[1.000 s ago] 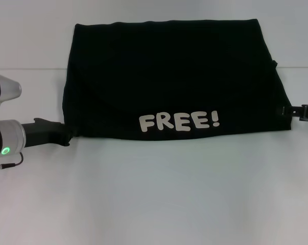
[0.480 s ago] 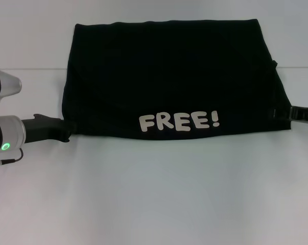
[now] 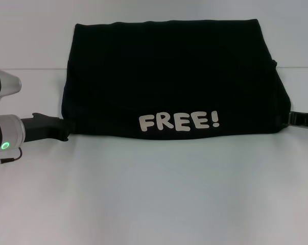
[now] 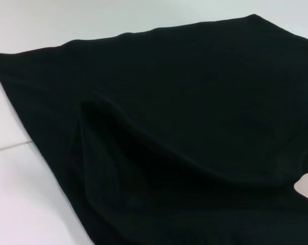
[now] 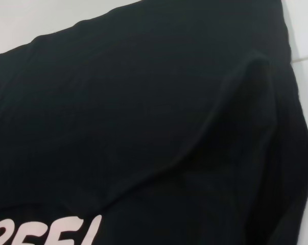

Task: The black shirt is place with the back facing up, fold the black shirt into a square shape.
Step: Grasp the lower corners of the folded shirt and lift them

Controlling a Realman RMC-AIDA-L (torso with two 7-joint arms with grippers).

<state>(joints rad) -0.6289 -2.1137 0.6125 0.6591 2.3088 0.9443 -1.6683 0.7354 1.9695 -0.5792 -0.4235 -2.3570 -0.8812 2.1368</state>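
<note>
The black shirt (image 3: 169, 76) lies on the white table (image 3: 154, 194), folded into a wide rectangle. Its cream "FREE!" lettering (image 3: 179, 121) faces up near the front edge. My left gripper (image 3: 66, 128) is low at the shirt's front left corner, touching or just beside the cloth. At the front right corner, my right gripper (image 3: 291, 118) sits at the shirt's edge, mostly out of frame. The left wrist view shows the black shirt (image 4: 194, 127) with a raised fold of cloth. The right wrist view shows the black shirt (image 5: 143, 102) with a similar ridge and part of the lettering (image 5: 56, 232).
The white table spreads wide in front of the shirt. A thin seam line (image 3: 26, 69) in the table runs behind the shirt's left side. Nothing else stands on the surface.
My left gripper has shifted slightly toward the shirt's front left corner. My right gripper has dropped a little and is closing at the shirt's right edge.
</note>
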